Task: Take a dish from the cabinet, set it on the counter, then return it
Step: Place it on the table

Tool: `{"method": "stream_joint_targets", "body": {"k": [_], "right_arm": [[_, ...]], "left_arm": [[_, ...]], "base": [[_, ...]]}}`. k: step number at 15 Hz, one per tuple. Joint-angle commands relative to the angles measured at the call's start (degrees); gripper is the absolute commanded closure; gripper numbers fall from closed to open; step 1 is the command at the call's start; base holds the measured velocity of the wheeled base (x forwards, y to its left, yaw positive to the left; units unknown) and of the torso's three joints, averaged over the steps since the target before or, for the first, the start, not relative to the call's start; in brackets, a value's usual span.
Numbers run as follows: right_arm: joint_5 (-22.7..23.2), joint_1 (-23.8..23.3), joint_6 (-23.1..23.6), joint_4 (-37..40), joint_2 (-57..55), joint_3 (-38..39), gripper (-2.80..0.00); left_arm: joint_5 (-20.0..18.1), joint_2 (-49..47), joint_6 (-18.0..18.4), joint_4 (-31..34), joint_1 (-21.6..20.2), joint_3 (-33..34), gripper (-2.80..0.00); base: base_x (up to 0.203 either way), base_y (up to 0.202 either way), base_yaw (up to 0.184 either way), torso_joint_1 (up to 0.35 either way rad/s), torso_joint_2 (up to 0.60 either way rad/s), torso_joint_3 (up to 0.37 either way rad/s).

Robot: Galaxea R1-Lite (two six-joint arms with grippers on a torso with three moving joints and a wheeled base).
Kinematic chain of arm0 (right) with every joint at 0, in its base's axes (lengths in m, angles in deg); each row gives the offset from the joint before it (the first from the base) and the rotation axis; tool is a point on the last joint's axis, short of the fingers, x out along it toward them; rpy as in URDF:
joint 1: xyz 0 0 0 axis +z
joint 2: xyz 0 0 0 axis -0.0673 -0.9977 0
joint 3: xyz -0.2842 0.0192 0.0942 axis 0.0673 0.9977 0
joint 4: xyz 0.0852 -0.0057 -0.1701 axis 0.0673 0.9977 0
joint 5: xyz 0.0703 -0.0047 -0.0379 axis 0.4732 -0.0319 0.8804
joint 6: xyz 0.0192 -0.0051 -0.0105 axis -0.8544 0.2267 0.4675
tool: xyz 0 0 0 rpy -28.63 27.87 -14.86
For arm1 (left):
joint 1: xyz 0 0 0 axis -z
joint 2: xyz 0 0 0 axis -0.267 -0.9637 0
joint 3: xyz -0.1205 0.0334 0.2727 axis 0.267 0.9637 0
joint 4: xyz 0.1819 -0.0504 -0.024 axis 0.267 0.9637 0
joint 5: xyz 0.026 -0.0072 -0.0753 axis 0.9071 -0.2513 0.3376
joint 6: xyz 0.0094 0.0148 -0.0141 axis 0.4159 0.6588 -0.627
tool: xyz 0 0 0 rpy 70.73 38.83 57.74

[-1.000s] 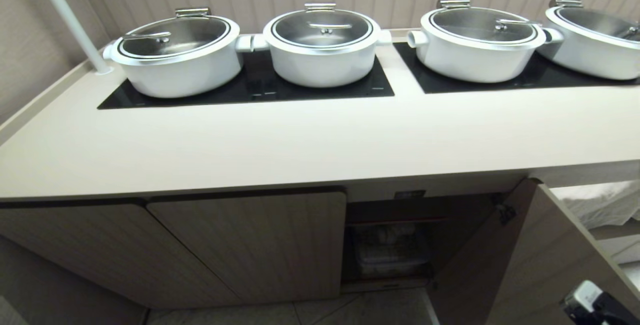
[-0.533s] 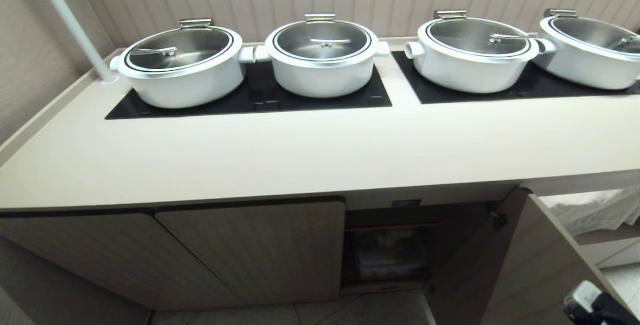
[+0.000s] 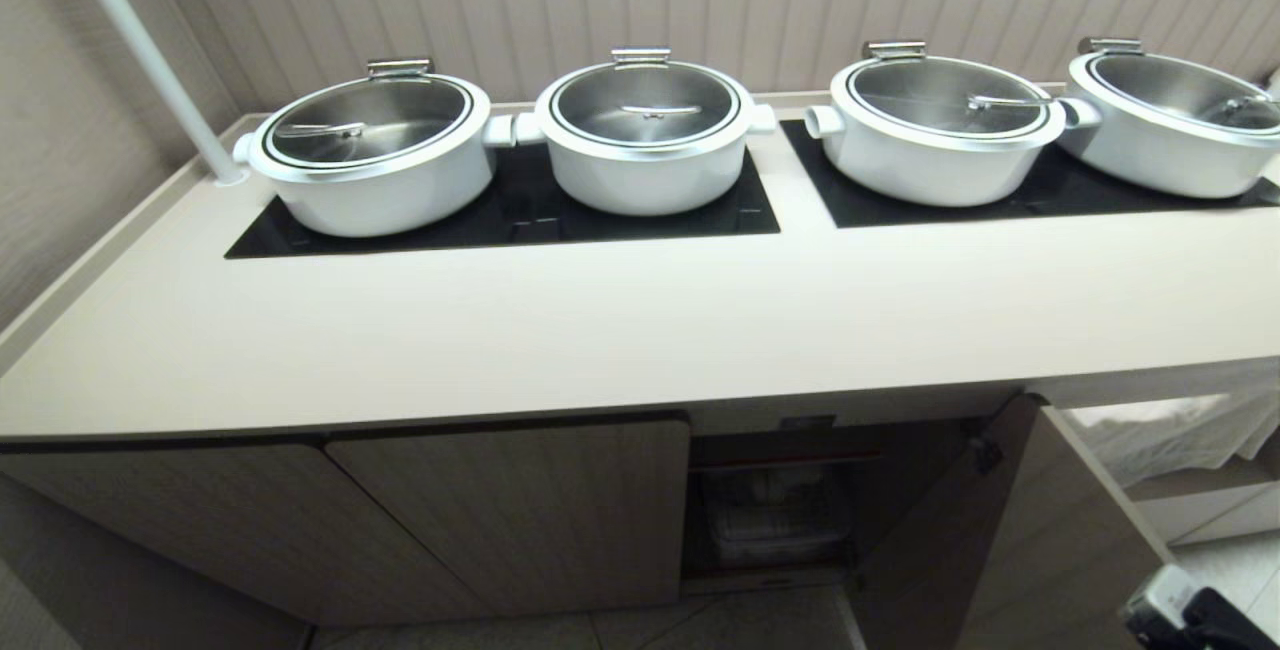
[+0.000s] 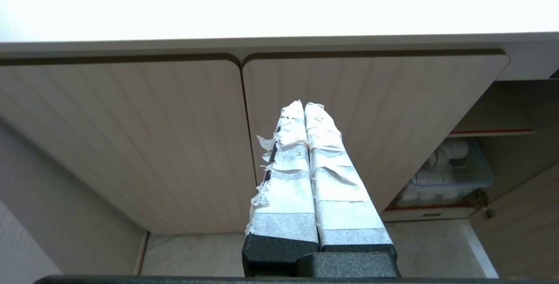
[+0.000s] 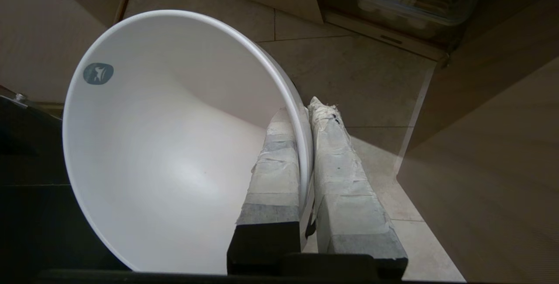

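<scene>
So far, the first step appears done: the right claw is clamping the rim of the dish, one taped finger inside the wall and one outside, and is holding it tilted in the air over the tiled floor, just in front of the open cabinet. In the head view only a corner of that arm is showing at the lower right edge, beside the open door, so the dish itself is out of sight there.

The desk is carrying nothing along its front strip; only the four lidded pots are sitting on the black cooktop panels toward its back edge. So the setting-down is not yet done, and the return to the cabinet is left after that.

Inside the cabinet, a clear bin of what are probably stacked white cups is resting on the lower shelf, though the interior is dim.

The left claw is hanging idle with its taped fingers pressed together on nothing, facing the two closed doors below the desk's front edge.
</scene>
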Motion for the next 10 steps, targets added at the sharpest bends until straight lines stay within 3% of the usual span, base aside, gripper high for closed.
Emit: {"method": "stream_joint_targets", "body": {"k": [1,10], "right_arm": [[0.00,0.05,-0.07,-0.17,-0.05,0.00,0.00],[0.08,0.05,-0.33,-0.09,-0.41,0.00,0.00]], "left_arm": [[0.02,0.02,-0.04,-0.04,-0.01,-0.01,0.00],[0.02,0.02,-0.04,-0.04,-0.01,-0.01,0.00]], "base": [[0.000,0.000,0.000,0.146,-0.32,-0.160],[0.000,0.000,0.000,0.099,-0.20,-0.104]]}}
